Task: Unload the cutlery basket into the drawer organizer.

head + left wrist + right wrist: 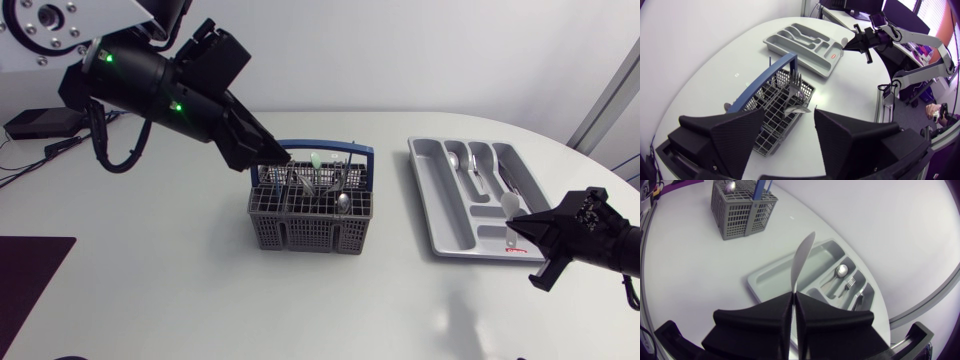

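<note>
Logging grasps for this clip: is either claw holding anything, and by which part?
The right claw is shut on a silver cutlery piece, gripped near the middle; the ends stick out on either side. The left claw is open and empty.

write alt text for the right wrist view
The right hand is shut on a slim silver cutlery piece pointing out over the grey drawer tray, which holds a spoon and forks. The cutlery basket stands farther off on the table.

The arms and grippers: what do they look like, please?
The left arm has a black casing with two green lights and a looping black cable. The right arm has silver-grey links with black joints. Both the left gripper and right gripper have matte black wedge-shaped fingers.
</note>
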